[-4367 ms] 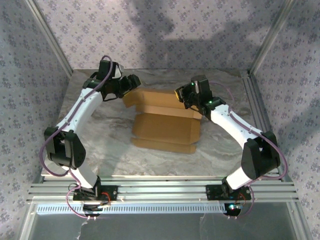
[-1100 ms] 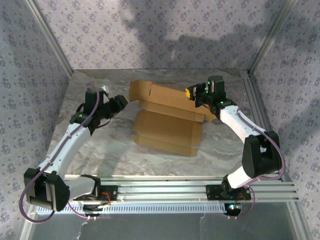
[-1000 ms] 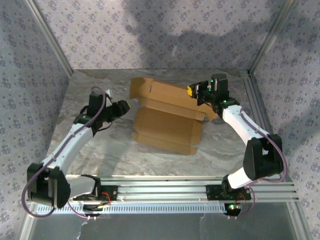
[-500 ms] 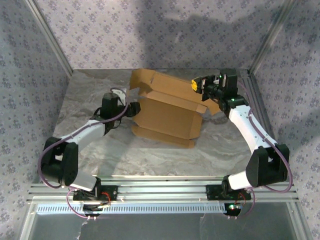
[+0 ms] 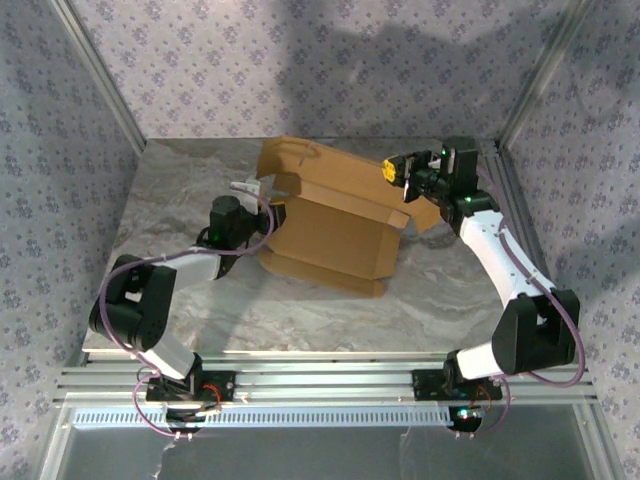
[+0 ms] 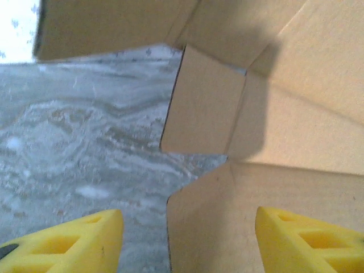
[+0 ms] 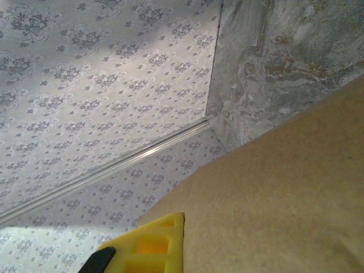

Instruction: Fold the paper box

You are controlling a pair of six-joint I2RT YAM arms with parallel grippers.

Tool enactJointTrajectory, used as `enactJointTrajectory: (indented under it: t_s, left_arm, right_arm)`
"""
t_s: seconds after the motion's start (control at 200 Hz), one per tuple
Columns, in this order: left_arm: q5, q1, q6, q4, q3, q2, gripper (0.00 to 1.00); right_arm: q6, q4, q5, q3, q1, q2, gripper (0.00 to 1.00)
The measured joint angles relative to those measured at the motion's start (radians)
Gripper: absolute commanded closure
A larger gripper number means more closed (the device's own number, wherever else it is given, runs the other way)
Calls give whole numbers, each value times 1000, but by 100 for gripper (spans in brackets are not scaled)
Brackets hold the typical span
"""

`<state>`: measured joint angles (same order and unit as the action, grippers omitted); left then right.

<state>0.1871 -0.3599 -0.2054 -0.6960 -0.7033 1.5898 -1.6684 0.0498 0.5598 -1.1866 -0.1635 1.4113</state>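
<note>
Item: paper box [image 5: 335,235], brown cardboard, part-formed, at centre-rear of the marble-patterned surface [image 5: 170,190]

Noted: rear panel [image 5: 330,170], already raised a few seconds back, still stands tilted up off the base; the front portion is still low on the surface

Right gripper [image 5: 397,170]: clenched on the raised panel's upper right corner, with cardboard pressed against its yellow finger [image 7: 148,242] in the wrist view

Left gripper [image 5: 268,214]: has swung in low from the left and spread its jaws; released, holding nothing; a side flap [image 6: 199,227] lies between the open fingers with no grip on it

Reading: the rear wall is being held up, so the left side flaps look next to be turned in; the fold is well short of done

Clearances: open surface to the front and left of the box; little room behind the raised panel before the back wall [image 5: 330,70]; right gripper near the rear right frame post [image 5: 520,100]; left arm [image 5: 170,270] folded low, close to the surface
</note>
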Motion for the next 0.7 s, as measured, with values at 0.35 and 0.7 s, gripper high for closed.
enactJointTrajectory:
  t_s: [0.35, 0.7]
  left_arm:
    - [61, 25, -16, -206, -2, 101, 40]
    - [203, 65, -84, -475, -2, 140, 39]
  right_arm:
    - [-40, -17, 17, 24, 13, -24, 100]
    - [-117, -89, 49, 58, 37, -24, 100]
